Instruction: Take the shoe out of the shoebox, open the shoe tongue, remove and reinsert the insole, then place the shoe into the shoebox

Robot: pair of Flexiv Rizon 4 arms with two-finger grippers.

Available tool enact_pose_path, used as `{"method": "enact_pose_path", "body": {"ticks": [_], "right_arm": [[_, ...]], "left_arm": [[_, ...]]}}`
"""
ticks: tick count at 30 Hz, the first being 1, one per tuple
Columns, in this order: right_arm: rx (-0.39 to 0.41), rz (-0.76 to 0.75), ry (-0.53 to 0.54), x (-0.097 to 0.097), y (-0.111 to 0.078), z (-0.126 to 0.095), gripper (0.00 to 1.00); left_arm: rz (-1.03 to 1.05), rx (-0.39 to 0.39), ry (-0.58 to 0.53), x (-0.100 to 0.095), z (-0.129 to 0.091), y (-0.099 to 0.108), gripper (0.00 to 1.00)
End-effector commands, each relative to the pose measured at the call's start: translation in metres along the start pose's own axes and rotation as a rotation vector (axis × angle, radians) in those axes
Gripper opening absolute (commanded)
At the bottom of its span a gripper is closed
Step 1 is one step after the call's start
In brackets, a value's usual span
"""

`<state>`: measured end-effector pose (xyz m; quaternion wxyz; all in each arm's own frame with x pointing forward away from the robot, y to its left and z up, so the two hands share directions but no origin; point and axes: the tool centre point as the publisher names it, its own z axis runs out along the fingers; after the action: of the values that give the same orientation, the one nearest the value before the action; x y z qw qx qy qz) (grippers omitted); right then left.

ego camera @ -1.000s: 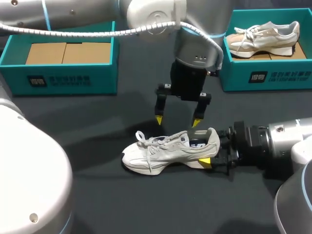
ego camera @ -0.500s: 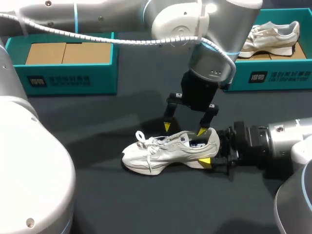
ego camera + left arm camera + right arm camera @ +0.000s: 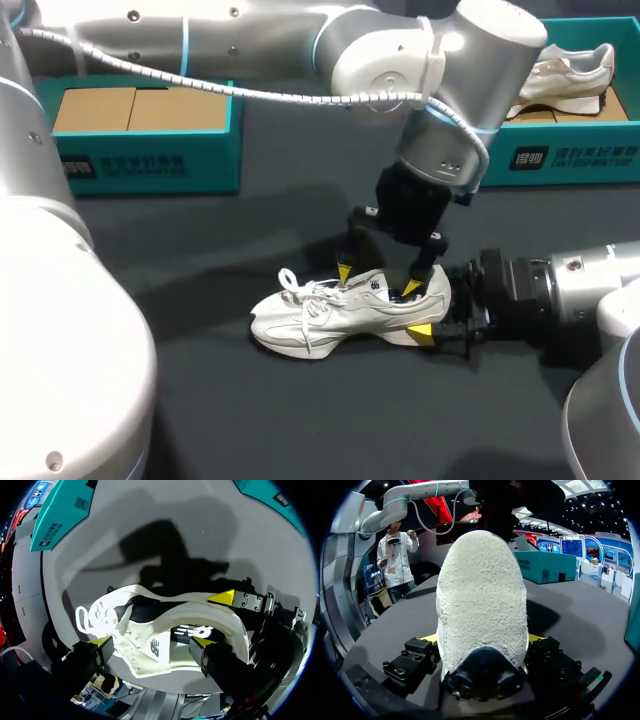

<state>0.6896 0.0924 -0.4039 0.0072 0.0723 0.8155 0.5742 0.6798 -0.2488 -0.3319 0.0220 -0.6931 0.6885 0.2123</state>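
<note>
- Cream suede sneaker (image 3: 330, 312) on dark bench (image 3: 300, 420) looks light and soft; your right hand (image 3: 432, 310) clamps its stiffer heel.
- Your left hand (image 3: 377, 281) is open astride the collar; pinch the floppy tongue.

Bright overhead light; soft shadows on table (image 3: 250, 420) beside shoe (image 3: 320, 318).
</note>
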Motion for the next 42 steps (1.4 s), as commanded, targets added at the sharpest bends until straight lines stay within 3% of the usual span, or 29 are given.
{"method": "enact_pose_path", "body": {"ticks": [1,9,12,17,19,31,35,42], "right_arm": [[0.002,0.000,-0.002,0.001,0.001,0.000,0.00],[0.002,0.000,-0.002,0.001,0.001,0.000,0.00],[0.002,0.000,-0.002,0.001,0.001,0.000,0.00],[0.002,0.000,-0.002,0.001,0.001,0.000,0.00],[0.002,0.000,-0.002,0.001,0.001,0.000,0.00],[0.002,0.000,-0.002,0.001,0.001,0.000,0.00],[0.002,0.000,-0.002,0.001,0.001,0.000,0.00],[0.002,0.000,-0.002,0.001,0.001,0.000,0.00]], "left_arm": [[0.000,-0.026,-0.052,0.014,0.005,-0.004,1.00],[-0.004,-0.061,-0.099,0.004,0.012,0.002,0.88],[-0.013,-0.059,-0.116,-0.003,0.013,0.008,0.72],[-0.016,-0.056,-0.130,-0.012,0.014,0.013,0.60],[-0.021,-0.054,-0.124,-0.017,0.014,0.014,0.49],[-0.026,-0.035,-0.060,-0.034,0.006,0.013,0.27],[-0.028,-0.014,-0.028,-0.041,0.003,0.014,0.00],[-0.031,0.037,0.113,-0.064,0.000,0.020,0.00]]}}
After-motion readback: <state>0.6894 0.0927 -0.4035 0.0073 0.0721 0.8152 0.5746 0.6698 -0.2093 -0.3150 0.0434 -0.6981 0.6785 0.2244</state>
